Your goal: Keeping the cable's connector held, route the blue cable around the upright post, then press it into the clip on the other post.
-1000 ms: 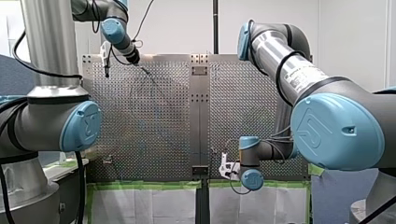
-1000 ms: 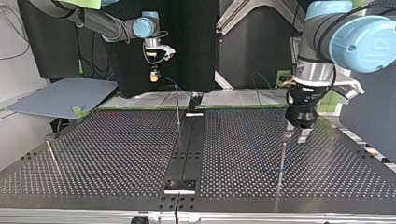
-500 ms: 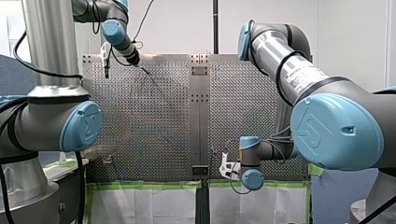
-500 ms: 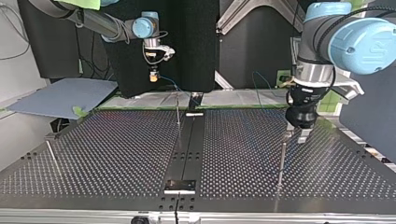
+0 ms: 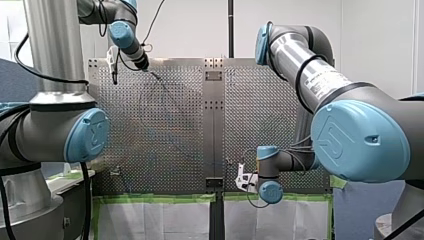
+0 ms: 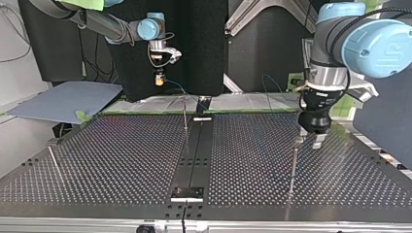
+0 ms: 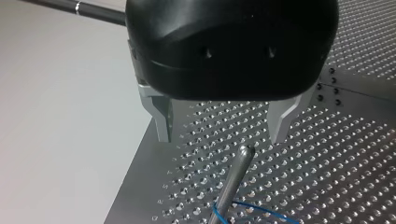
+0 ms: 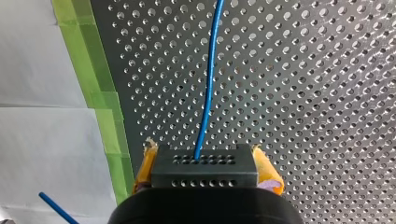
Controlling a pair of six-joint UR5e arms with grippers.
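Right now my right pincer (image 8: 205, 164) is clenching the connector (image 8: 204, 173), a small black block with rows of tiny holes across its face. Its yellow pads (image 8: 144, 170) are pressing on the block's two sides. The blue cable (image 8: 208, 84) is leaving the middle of that face and running straight ahead of the pincer. Its long axis is lying along the pincer's own reach, with only a slight bow, above the dull metal of the perforated table (image 8: 317, 93). Beside the pincer, a strip of green tape (image 8: 100, 107) is edging the table, with a white sheet (image 8: 42, 140) beyond it.

My left pincer (image 7: 219, 140) is hanging released, its two bare metal fingers (image 7: 161, 119) spread wide under a rounded black body. The post (image 7: 232, 182), a thin smooth metal rod with a domed tip, is standing just ahead of the gap between those fingers. Its tip is pointing up at the pincer, sitting closer to one finger and touching neither. Lower down the post, further from the pincer, the thin blue strand is curling against the shaft and trailing off to one side. Whether it is wrapping fully around cannot be told. In the top view this pincer is hovering just above the post's tip.
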